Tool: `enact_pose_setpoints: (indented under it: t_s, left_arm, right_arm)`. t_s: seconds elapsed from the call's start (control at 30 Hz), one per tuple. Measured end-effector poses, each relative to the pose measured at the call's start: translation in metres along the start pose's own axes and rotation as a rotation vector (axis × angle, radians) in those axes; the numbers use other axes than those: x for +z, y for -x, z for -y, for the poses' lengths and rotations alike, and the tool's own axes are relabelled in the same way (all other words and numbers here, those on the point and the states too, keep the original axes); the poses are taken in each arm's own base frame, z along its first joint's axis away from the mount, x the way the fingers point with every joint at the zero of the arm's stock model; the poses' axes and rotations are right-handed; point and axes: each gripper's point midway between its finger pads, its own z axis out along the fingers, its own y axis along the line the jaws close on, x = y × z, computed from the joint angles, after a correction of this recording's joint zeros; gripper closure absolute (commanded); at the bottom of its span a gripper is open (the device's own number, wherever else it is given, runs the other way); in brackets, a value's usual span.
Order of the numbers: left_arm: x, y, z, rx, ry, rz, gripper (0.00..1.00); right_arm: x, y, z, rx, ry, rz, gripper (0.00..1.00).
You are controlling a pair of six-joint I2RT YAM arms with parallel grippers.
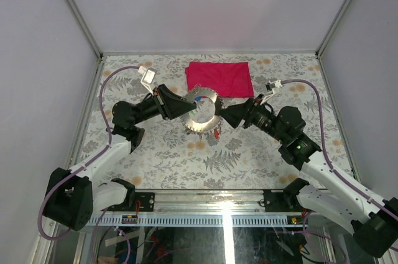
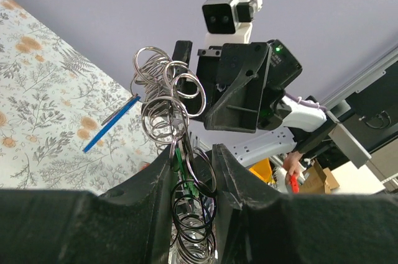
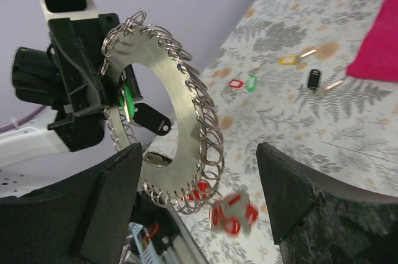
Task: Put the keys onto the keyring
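Observation:
The keyring (image 1: 200,115) is a flat metal ring edged with many small wire loops, held upright above the table. My left gripper (image 1: 186,110) is shut on its rim, with loops (image 2: 165,99) sticking up between the fingers. A green key (image 3: 127,99) and a black key (image 3: 152,119) hang in the ring's open centre. My right gripper (image 3: 199,152) stands open at the ring's right edge, the rim between its fingers. A red key (image 3: 233,213) shows blurred below the ring's lower edge; whether it hangs from a loop I cannot tell.
Loose keys lie on the floral table: yellow (image 3: 288,60), red (image 3: 235,82), green (image 3: 250,82) and black. A red folded cloth (image 1: 219,77) lies at the back, behind the ring. Grey walls enclose the table.

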Motion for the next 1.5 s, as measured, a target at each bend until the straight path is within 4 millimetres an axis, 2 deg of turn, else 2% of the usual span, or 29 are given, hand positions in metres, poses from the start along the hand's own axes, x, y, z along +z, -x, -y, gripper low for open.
enact_pose_setpoints:
  t_s: [0.17,0.5,0.6,0.7,0.77,0.93,1.03,1.17,1.5]
  left_arm:
    - [0.000,0.006,0.004,-0.014,-0.013,0.039,1.00]
    - [0.002,0.015,0.009,-0.036,-0.041,0.095,1.00]
    - [0.001,0.016,0.007,-0.045,-0.037,0.106,0.95]
    - [0.001,0.019,0.004,-0.049,-0.023,0.126,0.81]
    - [0.001,0.022,0.002,-0.039,-0.012,0.140,0.74]
    - [-0.001,0.025,0.002,0.004,0.015,0.153,0.42]
    - [-0.003,0.025,0.000,0.039,0.043,0.158,0.32]
    - [-0.009,0.030,-0.003,0.097,0.094,0.170,0.28]
    - [-0.026,0.042,-0.015,0.297,0.293,0.146,0.27]
  right_arm:
    - [0.015,-0.004,-0.008,0.086,0.076,-0.007,0.31]
    - [0.033,-0.001,-0.025,0.226,0.200,0.009,0.70]
    - [0.034,0.000,-0.029,0.262,0.233,0.013,0.86]
    - [0.033,0.003,-0.035,0.300,0.269,0.021,0.99]
    - [0.032,0.006,-0.039,0.313,0.284,0.030,1.00]
    - [0.029,0.008,-0.039,0.332,0.274,0.033,1.00]
    - [0.024,0.010,-0.039,0.330,0.257,0.036,1.00]
    - [0.015,0.014,-0.037,0.329,0.223,0.036,1.00]
    - [0.002,0.041,-0.010,0.367,0.035,0.055,1.00]
